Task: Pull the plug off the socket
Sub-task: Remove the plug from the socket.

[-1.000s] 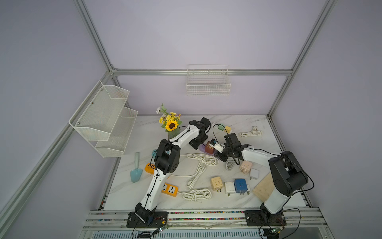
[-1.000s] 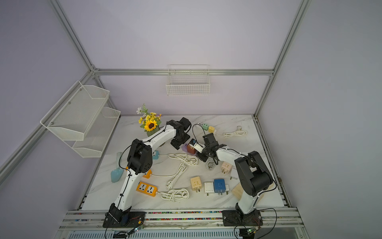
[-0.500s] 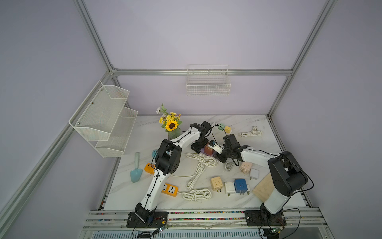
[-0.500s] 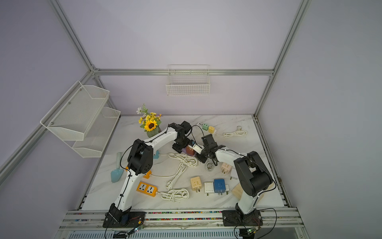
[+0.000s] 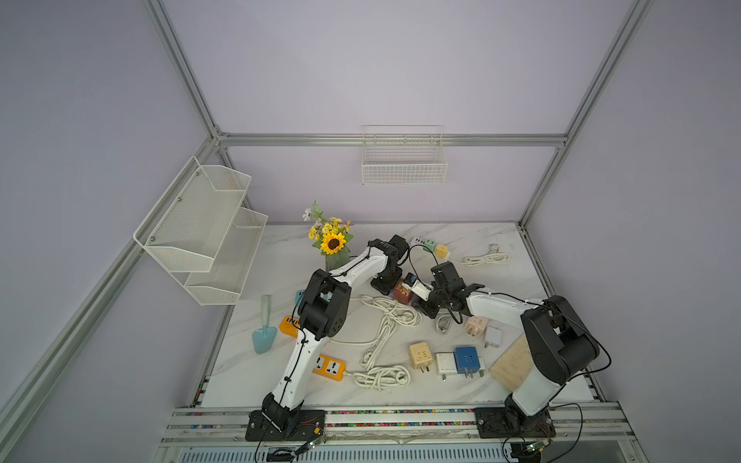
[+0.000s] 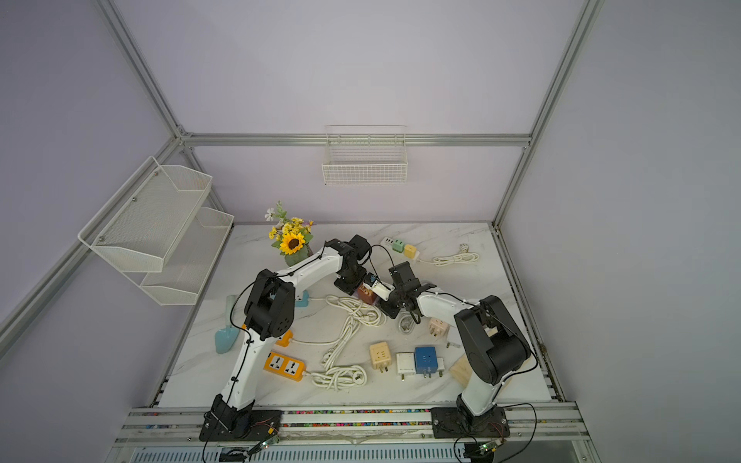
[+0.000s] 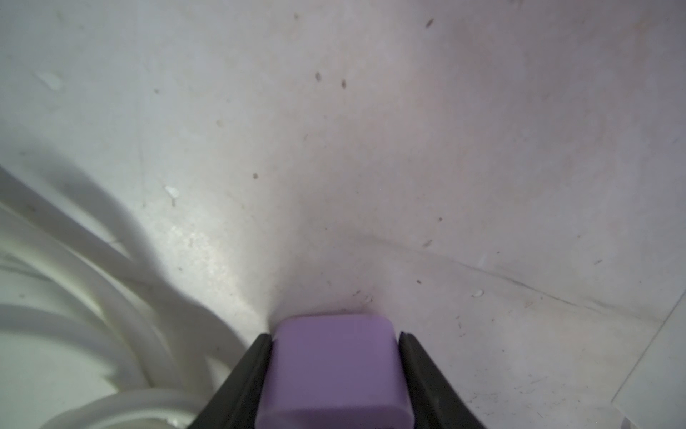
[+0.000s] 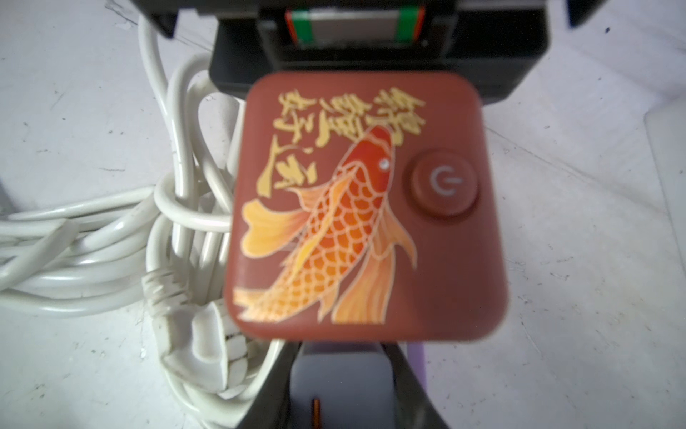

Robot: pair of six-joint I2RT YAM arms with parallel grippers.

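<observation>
My left tool (image 7: 336,338) is clamped on the purple socket strip. My right tool (image 8: 343,351) is closed just beside the red socket cube (image 8: 363,208), mid-bench (image 5: 501,280) toward the far edge. The two parts look joined, so I judge the pull itself is not yet done.

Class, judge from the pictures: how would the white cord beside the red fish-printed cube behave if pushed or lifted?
Probably floppy: the white cord lies in slack, uneven loops, so lifting one strand would likely leave the rest trailing. A push would probably bunch it rather than slide it whole. Its moulded plug looks stiff.
</observation>
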